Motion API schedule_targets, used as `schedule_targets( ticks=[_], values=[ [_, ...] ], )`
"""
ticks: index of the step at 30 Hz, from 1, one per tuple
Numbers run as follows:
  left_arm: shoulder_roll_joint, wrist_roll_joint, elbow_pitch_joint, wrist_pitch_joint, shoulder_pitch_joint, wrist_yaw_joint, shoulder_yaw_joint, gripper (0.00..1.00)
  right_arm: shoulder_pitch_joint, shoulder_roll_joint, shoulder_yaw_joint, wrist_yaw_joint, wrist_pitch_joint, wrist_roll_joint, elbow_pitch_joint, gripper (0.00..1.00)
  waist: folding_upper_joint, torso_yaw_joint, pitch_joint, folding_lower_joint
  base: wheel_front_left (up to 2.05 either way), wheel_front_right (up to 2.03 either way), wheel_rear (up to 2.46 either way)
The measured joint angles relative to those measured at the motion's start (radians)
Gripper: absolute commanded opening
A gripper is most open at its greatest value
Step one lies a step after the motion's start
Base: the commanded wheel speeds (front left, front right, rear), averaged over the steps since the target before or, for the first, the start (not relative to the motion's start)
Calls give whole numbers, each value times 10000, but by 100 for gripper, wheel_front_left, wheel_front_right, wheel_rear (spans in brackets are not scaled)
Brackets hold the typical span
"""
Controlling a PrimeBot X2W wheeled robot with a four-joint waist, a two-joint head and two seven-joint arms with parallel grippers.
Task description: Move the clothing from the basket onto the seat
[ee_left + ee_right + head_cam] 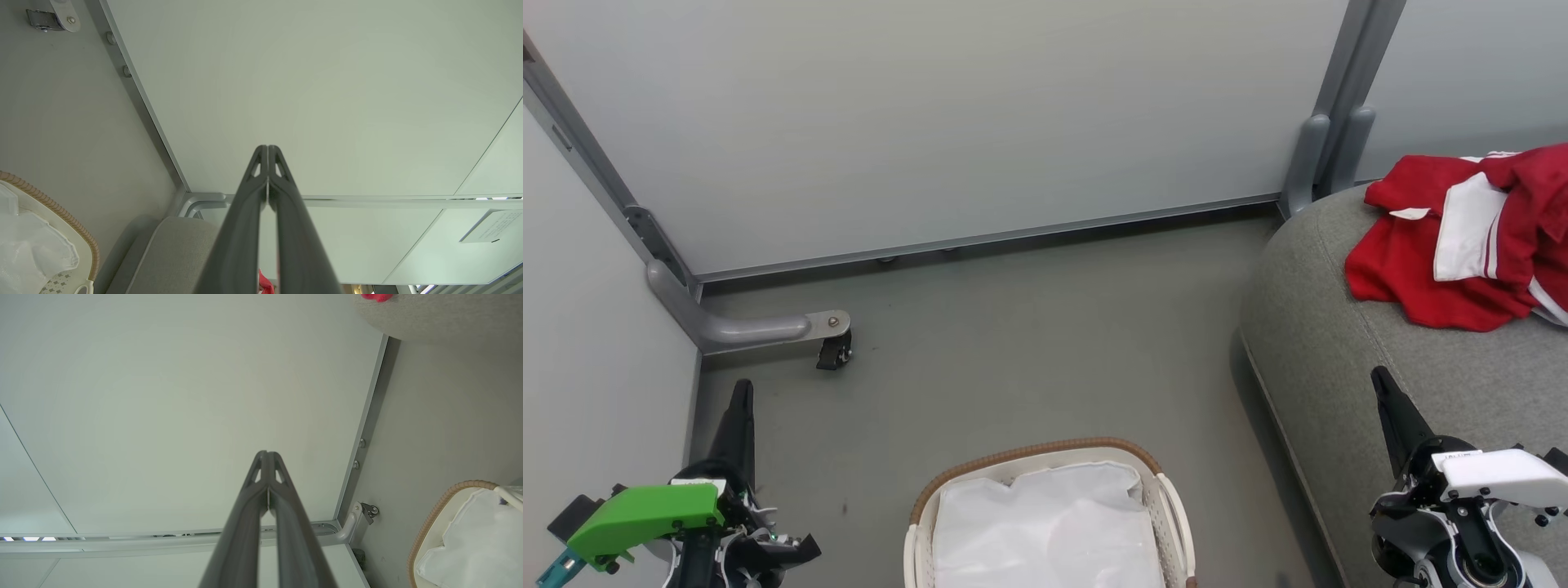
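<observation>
The red clothing [1454,245] with white sleeves lies crumpled on the grey seat [1331,343] at the right. A small white basket [1168,506] with a brown woven rim stands on the floor at the bottom centre, holding just its white liner [1045,531]. My left gripper [741,385] is at the lower left, shut and holding nothing. Over the seat's front part at the lower right, my right gripper [1378,374] is shut and holds nothing. In the wrist views both grippers [267,148] [266,453] have their fingers pressed together, pointing at the pale wall. A red scrap of the clothing [378,297] peeks in on the seat [433,314].
Pale partition panels [980,114] close off the back and left, with grey metal posts [1327,122]. A grey bracket foot with a black caster [833,351] sticks out on the floor at the left. Grey floor [1054,343] lies between the basket and the wall.
</observation>
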Motion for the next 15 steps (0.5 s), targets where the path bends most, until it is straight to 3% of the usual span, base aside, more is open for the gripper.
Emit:
schedule_targets(
  ticks=[15],
  values=[
    [0, 0, 0, 0, 0, 0, 0, 0, -1, 0, 0, 0, 0, 0, -2, 0, 0, 0, 0, 0, 0, 0, 0]
  ],
)
